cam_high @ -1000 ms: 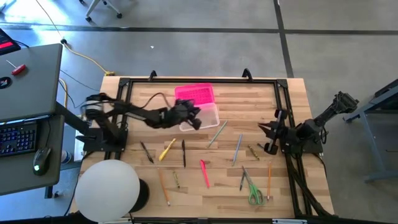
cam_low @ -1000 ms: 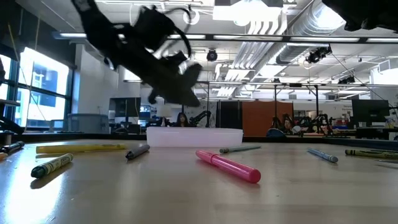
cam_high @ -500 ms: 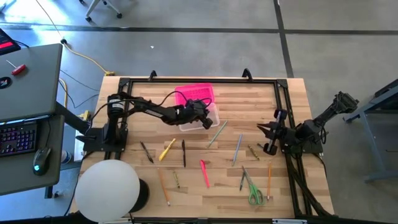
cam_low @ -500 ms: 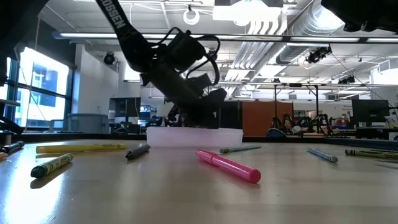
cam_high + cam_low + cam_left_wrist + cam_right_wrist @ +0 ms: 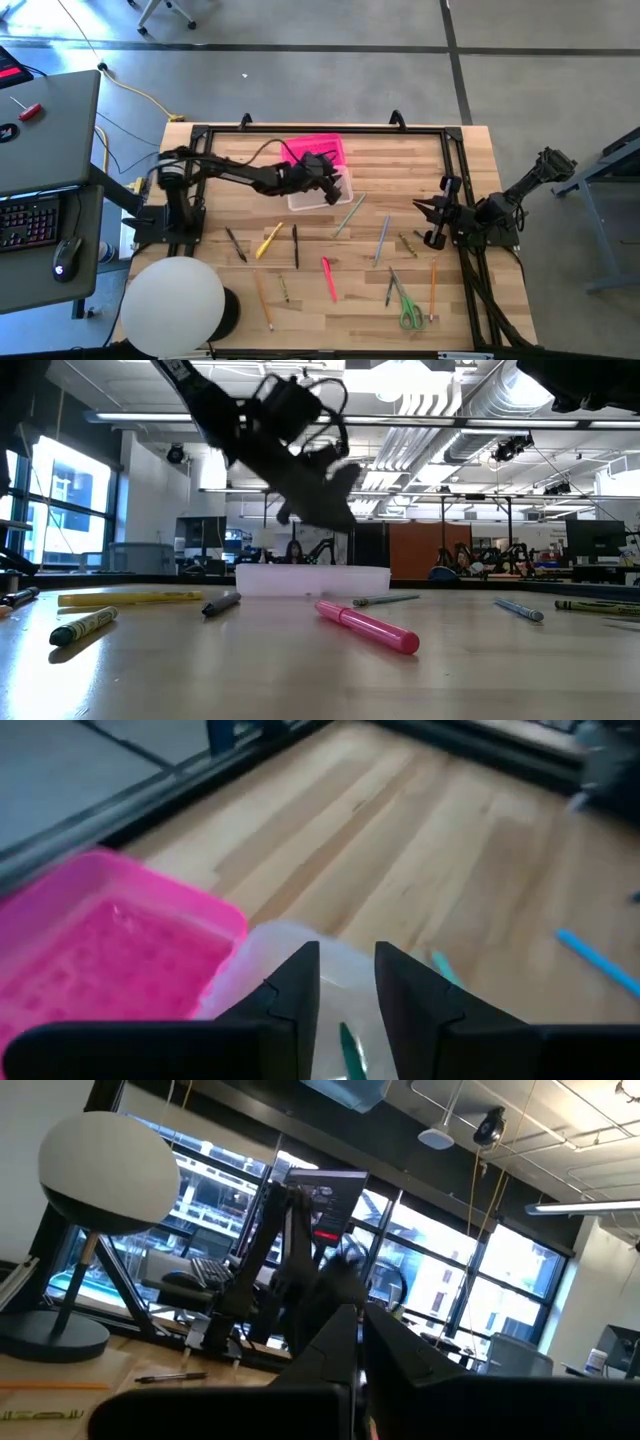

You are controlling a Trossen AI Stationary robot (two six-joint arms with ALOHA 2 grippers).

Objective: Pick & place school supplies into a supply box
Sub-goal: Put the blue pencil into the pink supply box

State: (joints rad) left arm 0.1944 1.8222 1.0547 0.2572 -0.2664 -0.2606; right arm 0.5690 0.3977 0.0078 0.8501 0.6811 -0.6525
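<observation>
The supply box stands at the far middle of the table, its pink lid (image 5: 313, 150) flipped open behind the clear base (image 5: 322, 197). My left gripper (image 5: 334, 184) hovers open just above the base (image 5: 270, 945), beside the lid (image 5: 110, 950), with nothing between its fingers. A green pencil (image 5: 350, 1055) lies in the base below them. More school supplies lie flat on the table: a yellow pen (image 5: 268, 240), a black pen (image 5: 295, 246), a pink marker (image 5: 367, 628) and green-handled scissors (image 5: 408, 308). My right gripper (image 5: 428, 222) waits shut at the right edge.
Near the box lie a green pencil (image 5: 350, 214) and a blue-grey pen (image 5: 382, 240). Orange pencils (image 5: 263, 301) (image 5: 433, 290) lie toward the near edge. A white lamp globe (image 5: 172, 305) stands at the near left corner. A black frame rail (image 5: 320, 128) borders the table.
My left gripper has moved toward the table's right edge, from the box's left end to over its clear base. It dipped down to the base and has now risen clear above it. The supplies on the table have kept still.
</observation>
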